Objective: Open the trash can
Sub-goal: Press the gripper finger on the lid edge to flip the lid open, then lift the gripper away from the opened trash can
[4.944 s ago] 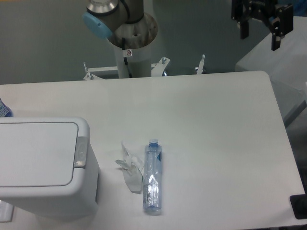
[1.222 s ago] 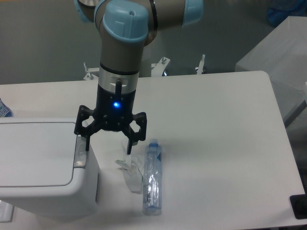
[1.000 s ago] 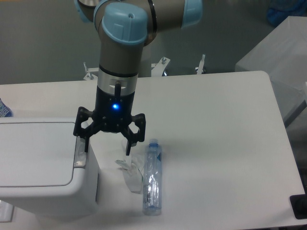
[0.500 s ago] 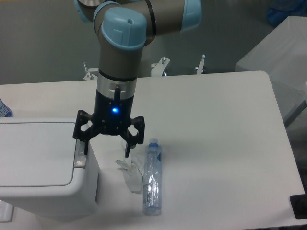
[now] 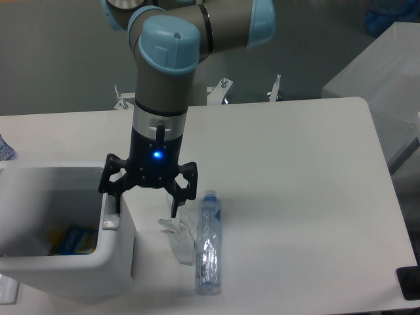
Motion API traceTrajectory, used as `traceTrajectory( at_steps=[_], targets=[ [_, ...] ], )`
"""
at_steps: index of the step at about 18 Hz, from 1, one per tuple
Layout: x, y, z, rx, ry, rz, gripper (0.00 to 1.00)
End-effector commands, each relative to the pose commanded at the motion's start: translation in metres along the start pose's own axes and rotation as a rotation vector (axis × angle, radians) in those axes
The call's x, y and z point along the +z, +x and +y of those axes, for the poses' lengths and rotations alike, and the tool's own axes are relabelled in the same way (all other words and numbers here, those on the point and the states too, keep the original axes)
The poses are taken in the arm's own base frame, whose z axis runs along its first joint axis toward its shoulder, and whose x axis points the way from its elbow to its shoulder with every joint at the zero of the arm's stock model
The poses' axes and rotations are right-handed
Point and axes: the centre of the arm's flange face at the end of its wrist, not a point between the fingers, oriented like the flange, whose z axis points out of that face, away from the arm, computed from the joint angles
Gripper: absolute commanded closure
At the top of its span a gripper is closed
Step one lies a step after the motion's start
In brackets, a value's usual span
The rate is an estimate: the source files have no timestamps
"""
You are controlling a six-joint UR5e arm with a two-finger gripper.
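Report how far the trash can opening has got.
Done: the trash can stands open, its inside visible with items at the bottom. In hand: the gripper, fingers spread, holds nothing, one finger at the grey latch strip. Left: only backing the arm away.

The large white boxy plastic trash can (image 5: 72, 262) stood at the front left of the white tabletop (image 5: 295, 184), its top open, with small items lying inside. Directly to its right lay a crumpled clear plastic wrapper (image 5: 177, 231), and just right of that a clear plastic bottle (image 5: 209, 241) on its side. The black two-finger gripper (image 5: 146, 198) hung over the can's right rim, one of its fingers (image 5: 117, 201) at the rim, the other (image 5: 174, 203) above the wrapper.
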Motion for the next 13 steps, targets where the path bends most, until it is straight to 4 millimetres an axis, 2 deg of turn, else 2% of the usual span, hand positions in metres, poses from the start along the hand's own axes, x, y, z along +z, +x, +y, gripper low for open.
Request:
traceTrajectory(
  at_steps=[2,5,7,11,13],
  targets=[
    [-0.007,0.002,-0.006,0.012,0.017,-0.001,0.0],
    [-0.036,0.005,-0.034,0.046,0.1,-0.02,0.0],
    [-0.048,0.001,-0.048,0.101,0.12,-0.09,0.0],
    [-0.052,-0.03,-0.043,0.278,0.031,-0.318,0.0],
    [-0.054,-0.046,-0.04,0.323,-0.01,-0.362,0.0]
  ],
)
